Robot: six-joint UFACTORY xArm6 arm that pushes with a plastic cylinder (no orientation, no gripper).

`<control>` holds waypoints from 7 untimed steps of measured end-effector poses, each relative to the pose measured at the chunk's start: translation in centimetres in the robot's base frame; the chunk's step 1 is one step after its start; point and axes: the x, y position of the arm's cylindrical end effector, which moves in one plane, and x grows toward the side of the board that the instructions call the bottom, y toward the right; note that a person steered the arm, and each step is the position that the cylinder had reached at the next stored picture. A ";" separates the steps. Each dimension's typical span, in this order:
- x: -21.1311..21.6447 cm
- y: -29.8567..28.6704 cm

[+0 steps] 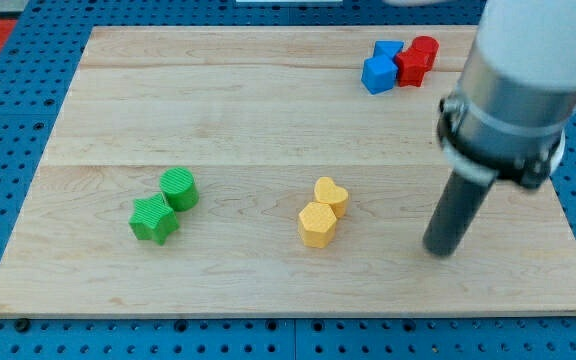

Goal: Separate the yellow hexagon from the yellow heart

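Pale wooden board [268, 100] on a blue pegboard surface [8, 120].

My tip [440, 250], the lower end of a straight dark rod, rests on the board in the view's lower right. It has no jaws and holds nothing; it touches no block. It sits well to the view's right of the yellow pair, at about their height in the view.

Yellow hexagon block [317, 224] lies near the board's centre-bottom. Yellow heart block [331, 195] is just above it and slightly to the view's right. The two are touching, or so close that no gap shows.

Green cylinder block [179, 188] and green star-shaped block [154, 219] form a touching pair at the view's lower left, star below and left of the cylinder, well apart from the yellow pair.

At the view's top right, a cluster: two blue blocks [380, 66], shapes unclear, one behind the other, with two red blocks, a star and a cylinder, at their right side.
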 end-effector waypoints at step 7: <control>-8.8 -9.5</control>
